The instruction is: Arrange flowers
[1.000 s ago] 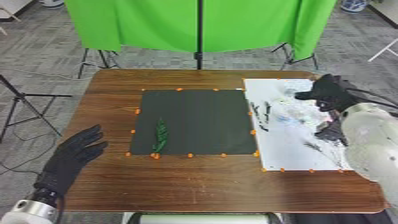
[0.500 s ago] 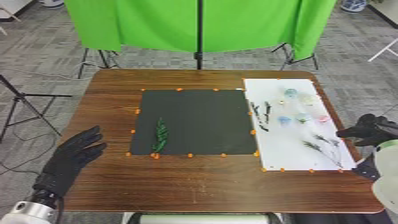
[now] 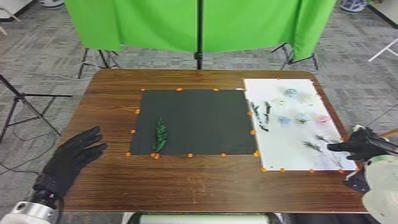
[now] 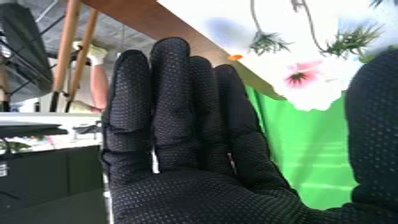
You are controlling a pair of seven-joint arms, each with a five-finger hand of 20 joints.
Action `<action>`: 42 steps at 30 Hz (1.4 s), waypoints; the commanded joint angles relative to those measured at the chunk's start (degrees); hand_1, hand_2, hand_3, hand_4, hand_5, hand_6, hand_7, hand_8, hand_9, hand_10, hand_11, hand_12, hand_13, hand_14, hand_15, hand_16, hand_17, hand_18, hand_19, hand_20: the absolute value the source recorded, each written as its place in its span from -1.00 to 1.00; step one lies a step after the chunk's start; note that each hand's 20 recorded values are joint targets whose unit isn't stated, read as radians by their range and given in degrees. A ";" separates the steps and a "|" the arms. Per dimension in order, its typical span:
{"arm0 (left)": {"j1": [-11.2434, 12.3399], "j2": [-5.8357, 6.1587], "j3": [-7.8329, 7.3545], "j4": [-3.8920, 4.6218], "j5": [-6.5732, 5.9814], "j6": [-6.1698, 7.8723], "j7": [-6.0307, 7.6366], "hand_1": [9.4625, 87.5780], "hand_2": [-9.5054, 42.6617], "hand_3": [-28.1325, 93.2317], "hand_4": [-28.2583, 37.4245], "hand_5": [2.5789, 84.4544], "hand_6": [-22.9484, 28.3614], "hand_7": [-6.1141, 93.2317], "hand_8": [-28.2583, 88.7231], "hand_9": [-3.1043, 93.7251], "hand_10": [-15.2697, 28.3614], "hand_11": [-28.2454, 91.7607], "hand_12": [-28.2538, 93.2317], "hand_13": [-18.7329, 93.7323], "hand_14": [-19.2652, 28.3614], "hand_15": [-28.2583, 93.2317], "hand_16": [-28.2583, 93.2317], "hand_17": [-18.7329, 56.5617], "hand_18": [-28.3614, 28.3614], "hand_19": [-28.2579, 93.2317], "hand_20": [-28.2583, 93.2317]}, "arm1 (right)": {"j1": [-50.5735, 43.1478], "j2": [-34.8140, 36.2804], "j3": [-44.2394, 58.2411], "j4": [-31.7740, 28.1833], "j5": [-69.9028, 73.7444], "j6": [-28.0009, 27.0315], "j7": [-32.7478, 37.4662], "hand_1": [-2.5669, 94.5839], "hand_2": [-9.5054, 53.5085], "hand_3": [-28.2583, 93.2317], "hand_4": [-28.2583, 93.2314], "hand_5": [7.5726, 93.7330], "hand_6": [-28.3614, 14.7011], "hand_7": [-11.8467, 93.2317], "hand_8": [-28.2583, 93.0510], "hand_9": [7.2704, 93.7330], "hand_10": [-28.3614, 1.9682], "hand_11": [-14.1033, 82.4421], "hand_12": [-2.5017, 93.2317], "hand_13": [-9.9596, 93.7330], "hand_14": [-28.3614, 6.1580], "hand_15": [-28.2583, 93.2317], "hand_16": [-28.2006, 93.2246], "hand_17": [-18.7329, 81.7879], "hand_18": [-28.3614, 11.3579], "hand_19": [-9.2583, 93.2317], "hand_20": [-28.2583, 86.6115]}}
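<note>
Brown tabletop (image 3: 187, 187), lol: leafy stem (image 3: 161, 136) on black mat (image 3: 204, 120), left robot hand (image 3: 67, 162) at 9 o'clock, right robot hand (image 3: 362, 145) at 3, both uncurled.

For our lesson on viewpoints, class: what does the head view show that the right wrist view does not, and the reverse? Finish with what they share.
Head view: the left hand, the dark mat with a leafy green stem lying on it, and the dark twigs on the white sheet.

Right wrist view: the right hand's palm close up, and the dark red center of the pink flower.

Both: the right hand, white sheet, pink flower, brown table and green cloth.
</note>
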 commanded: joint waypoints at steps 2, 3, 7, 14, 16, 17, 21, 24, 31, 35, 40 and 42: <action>0.28 -0.42 0.40 0.65 0.30 -0.29 -0.71 -0.61 -0.67 0.62 -1.00 -0.31 0.06 -0.49 -0.69 -0.40 0.22 -0.19 -0.29 -0.28 0.45 0.07 -0.59 -0.73 0.78 0.32 -0.53 | 0.02 -0.90 -2.08 0.22 -1.32 -0.98 -0.19 -0.29 -1.00 0.52 -1.00 -0.18 -0.14 -0.07 -0.81 -0.12 -0.17 0.35 -0.49 0.21 0.05 0.45 -0.33 -0.04 -0.45 0.79 -0.11; 0.29 -0.42 0.38 0.67 0.28 -0.24 -0.71 -0.62 -0.67 0.62 -1.00 -0.31 0.06 -0.49 -0.69 -0.40 0.22 -0.19 -0.29 -0.28 0.45 0.07 -0.59 -0.73 0.78 0.32 -0.53 | 0.42 -0.88 -2.61 0.61 -1.40 -1.15 -0.01 -0.28 -1.00 0.51 -1.00 -0.18 -0.13 -0.06 -0.81 -0.11 -0.17 0.36 -0.49 0.22 0.06 0.46 -0.32 -0.04 -0.45 0.79 -0.11; 0.67 -0.32 0.35 0.55 0.15 -0.09 -0.60 -0.61 -0.67 0.62 -1.00 -0.31 0.06 -0.49 -0.69 -0.40 0.22 -0.19 -0.29 -0.28 0.45 0.07 -0.59 -0.73 0.78 0.32 -0.53 | 1.02 -0.61 -4.50 1.73 -2.61 1.30 0.44 -0.24 -1.00 0.54 -1.00 -0.08 -0.05 0.00 -0.83 0.04 -0.09 0.38 -0.49 0.32 0.15 0.45 -0.31 0.00 -0.43 0.81 -0.10; 0.67 -0.26 0.39 0.67 0.02 0.17 -0.65 -0.61 -0.67 0.62 -1.00 -0.31 0.07 -0.49 -0.69 -0.40 0.22 -0.19 -0.29 -0.28 0.45 0.07 -0.59 -0.73 0.78 0.32 -0.53 | 1.86 -0.53 -6.36 2.84 -3.56 2.96 -0.93 0.02 -1.00 0.52 -1.00 0.33 0.25 0.12 -0.71 0.55 0.34 0.28 -0.25 0.66 0.32 0.48 -0.16 0.18 -0.48 0.96 0.03; 0.66 -0.36 0.35 0.68 0.10 0.06 -0.64 -0.62 -0.67 0.62 -1.00 -0.31 0.06 -0.49 -0.69 -0.40 0.22 -0.19 -0.29 -0.28 0.45 0.07 -0.59 -0.73 0.78 0.32 -0.53 | 2.06 -0.63 -6.47 2.96 -3.49 2.24 -1.46 0.07 -1.00 0.53 -1.00 0.43 0.27 0.13 -0.66 0.68 0.42 0.24 -0.19 0.73 0.35 0.48 -0.12 0.22 -0.49 0.99 0.07; 0.67 -0.40 0.37 0.73 0.08 0.01 -0.66 -0.62 -0.67 0.62 -1.00 -0.31 0.06 -0.49 -0.69 -0.40 0.22 -0.19 -0.29 -0.28 0.45 0.07 -0.59 -0.73 0.78 0.32 -0.53 | 2.15 -0.81 -6.30 2.97 -3.28 1.13 -1.68 0.12 -1.00 0.54 -1.00 0.53 0.31 0.11 -0.64 0.77 0.47 0.23 -0.19 0.78 0.37 0.48 -0.10 0.27 -0.49 0.99 0.13; 0.73 -0.65 0.40 0.74 0.10 0.03 -0.75 -0.62 -0.67 0.62 -1.00 -0.31 0.06 -0.49 -0.69 -0.40 0.22 -0.19 -0.29 -0.28 0.45 0.07 -0.59 -0.73 0.78 0.32 -0.53 | 2.12 -0.88 -6.18 3.50 -3.02 -0.48 -3.53 0.16 -1.00 0.55 -1.00 0.64 0.32 0.05 -0.63 0.86 0.50 0.23 -0.24 0.84 0.41 0.49 -0.07 0.32 -0.51 1.00 0.21; 0.74 -0.68 0.44 0.74 0.10 0.12 -0.79 -0.62 -0.67 0.62 -1.00 -0.31 0.06 -0.48 -0.69 -0.40 0.22 -0.19 -0.29 -0.28 0.45 0.07 -0.59 -0.73 0.78 0.32 -0.53 | 1.11 -0.93 -5.45 3.70 -2.65 1.26 -5.81 0.10 -1.00 0.66 -1.00 0.67 0.29 0.04 -0.62 0.88 0.51 0.21 -0.21 0.85 0.41 0.50 -0.06 0.33 -0.51 1.00 0.24; 1.31 -1.01 0.24 0.53 0.16 0.32 -0.54 -0.61 -0.66 0.62 -1.00 -0.31 0.07 -0.49 -0.69 -0.40 0.22 -0.19 -0.29 -0.28 0.45 0.07 -0.59 -0.73 0.78 0.32 -0.53 | 0.70 -0.39 -4.19 2.15 -6.08 7.49 -7.20 -0.03 -1.00 0.86 -1.00 0.53 0.20 0.26 -0.46 0.84 0.40 0.46 -0.26 0.82 0.32 0.63 -0.04 0.35 -0.58 1.00 0.39; 1.08 -1.03 0.30 0.63 0.21 0.21 -0.64 -0.61 -0.66 0.62 -1.00 -0.31 0.07 -0.49 -0.69 -0.40 0.22 -0.19 -0.29 -0.28 0.45 0.07 -0.59 -0.73 0.78 0.32 -0.53 | 1.99 -0.33 -3.19 0.16 -8.82 8.62 -6.53 -0.04 -1.00 0.86 -0.98 0.53 0.20 0.31 -0.46 0.85 0.38 0.49 -0.26 0.82 0.31 0.66 -0.04 0.36 -0.60 1.00 0.44; 1.18 -1.15 0.32 0.53 0.23 0.46 -0.76 -0.61 -0.66 0.62 -1.00 -0.31 0.07 -0.49 -0.69 -0.40 0.22 -0.19 -0.29 -0.28 0.45 0.07 -0.59 -0.73 0.78 0.33 -0.53 | 6.10 0.10 -4.38 -2.26 -10.35 10.09 -7.14 -0.06 -1.00 0.86 -0.97 0.53 0.21 0.32 -0.46 0.85 0.37 0.50 -0.25 0.82 0.29 0.67 -0.03 0.36 -0.61 1.00 0.46; 1.24 -1.14 0.35 0.51 0.20 0.45 -0.73 -0.61 -0.66 0.62 -1.00 -0.31 0.07 -0.49 -0.69 -0.40 0.22 -0.19 -0.29 -0.28 0.45 0.07 -0.59 -0.73 0.78 0.33 -0.53 | 8.49 0.06 -5.89 -3.43 -10.52 10.33 -7.78 -0.06 -1.00 0.86 -0.97 0.53 0.21 0.32 -0.45 0.85 0.37 0.50 -0.25 0.82 0.29 0.67 -0.03 0.36 -0.61 1.00 0.47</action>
